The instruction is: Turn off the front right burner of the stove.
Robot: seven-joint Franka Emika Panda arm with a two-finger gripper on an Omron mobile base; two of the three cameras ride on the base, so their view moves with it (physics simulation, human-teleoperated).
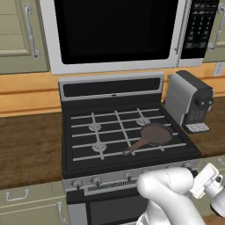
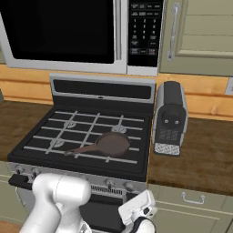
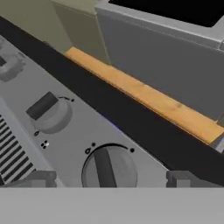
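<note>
Gripper (image 3: 107, 178) sits low at the stove (image 1: 127, 178) front, jaws apart w/ a knob (image 3: 109, 168) between the tips, prob lined up to turn it. Farther back, a pan (image 1: 154, 134) sits over the front right burner (image 1: 151, 134), near-right on the cooktop. Microwave (image 1: 116, 30) above.

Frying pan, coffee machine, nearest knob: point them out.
frying pan (image 1: 156, 133), left base view, pan bowl.
coffee machine (image 2: 169, 117), right base view, dark front face.
knob (image 3: 108, 168), hand view, its dark grip bar.

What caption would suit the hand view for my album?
Open gripper straddling a round silver knob with a dark bar on the stainless-steel stove front.
</note>
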